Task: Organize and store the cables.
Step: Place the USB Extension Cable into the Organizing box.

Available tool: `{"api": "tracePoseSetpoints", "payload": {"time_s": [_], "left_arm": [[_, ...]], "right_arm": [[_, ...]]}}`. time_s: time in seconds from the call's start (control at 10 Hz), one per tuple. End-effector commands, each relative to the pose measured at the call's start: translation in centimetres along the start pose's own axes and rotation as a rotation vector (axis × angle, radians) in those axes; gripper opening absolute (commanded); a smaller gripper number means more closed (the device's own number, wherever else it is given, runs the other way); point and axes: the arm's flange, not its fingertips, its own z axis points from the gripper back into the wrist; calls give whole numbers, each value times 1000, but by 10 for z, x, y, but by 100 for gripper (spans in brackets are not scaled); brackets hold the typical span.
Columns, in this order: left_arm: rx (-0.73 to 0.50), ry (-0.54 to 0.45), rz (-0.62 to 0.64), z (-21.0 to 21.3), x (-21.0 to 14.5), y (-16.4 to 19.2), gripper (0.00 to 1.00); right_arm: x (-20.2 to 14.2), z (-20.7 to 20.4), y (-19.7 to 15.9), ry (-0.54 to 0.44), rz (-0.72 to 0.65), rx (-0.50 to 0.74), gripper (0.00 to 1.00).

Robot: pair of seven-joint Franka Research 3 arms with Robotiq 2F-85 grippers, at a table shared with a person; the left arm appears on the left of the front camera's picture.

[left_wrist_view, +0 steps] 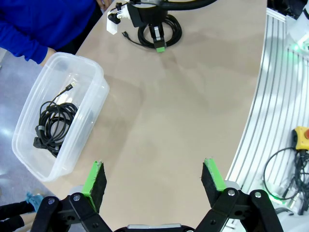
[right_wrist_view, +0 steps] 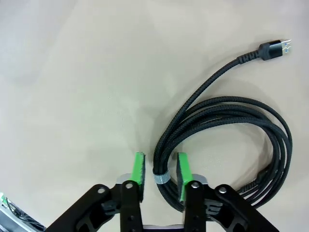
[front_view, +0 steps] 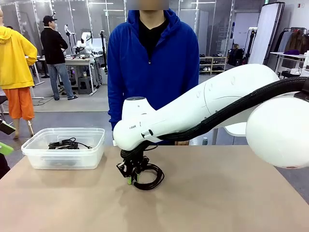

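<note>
right gripper (right_wrist_view: 160,176): we see pads straddling coiled cable (right_wrist_view: 231,140) on table (front_view: 217,193) — grip unclear
left gripper (left_wrist_view: 154,181): jaws spread wide — nothing held

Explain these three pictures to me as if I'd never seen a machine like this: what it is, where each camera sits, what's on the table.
Two white robot arms work at a tan table, facing a person in a blue hoodie. The front view looks across the table at that person. The other two come from cameras on the arms' wrists, looking down along each gripper's green-padded fingers.

The right gripper is down at a coiled black cable lying on the table, its pads either side of the taped part of the coil; whether they pinch it is unclear. The left gripper hangs open above the table, holding nothing. A clear plastic bin already contains another coiled cable.
</note>
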Motion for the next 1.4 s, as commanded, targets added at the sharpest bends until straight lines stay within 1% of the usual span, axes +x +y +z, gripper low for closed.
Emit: {"api": "tracePoseSetpoints", "payload": {"time_s": [0.0, 0.1, 0.2, 0.3, 0.4, 0.5, 0.7, 0.8, 0.9, 1.0, 1.1, 1.2, 1.3], "left_arm": [[8, 1, 10, 0, 3, 0, 100], [8, 1, 10, 0, 3, 0, 100], [8, 1, 10, 0, 3, 0, 100], [8, 1, 10, 0, 3, 0, 100], [8, 1, 10, 0, 3, 0, 100], [8, 1, 10, 0, 3, 0, 100], [8, 1, 10, 0, 3, 0, 100], [0, 0, 0, 0, 0, 0, 100], [19, 52, 75, -12, 20, -7, 100], [-2, 49, 117, -23, 35, -14, 100], [-23, 63, 161, -31, 48, -23, 100], [-40, 79, 210, -41, 61, -32, 100], [-41, 99, 287, -52, 72, -41, 100]], "right_arm": [[-9, 15, -2, -32, -11, 12, 92], [-12, 20, -2, -39, -8, 4, 100], [-17, 29, -5, -52, -6, 4, 100], [-24, 38, -8, -67, 31, 12, 100], [-33, 51, -15, -110, 81, -1, 93], [-44, 67, -25, -145, 112, 10, 100], [-64, 98, -53, -177, 165, 56, 100], [-76, 116, -69, -213, 208, 69, 100], [-93, 132, -87, -261, 227, 57, 100], [-109, 153, -111, -262, 260, 77, 100], [-129, 164, -131, -267, 300, 74, 100], [-151, 177, -156, -304, 309, 50, 100], [-177, 179, -176, -302, 398, 27, 100]]}}
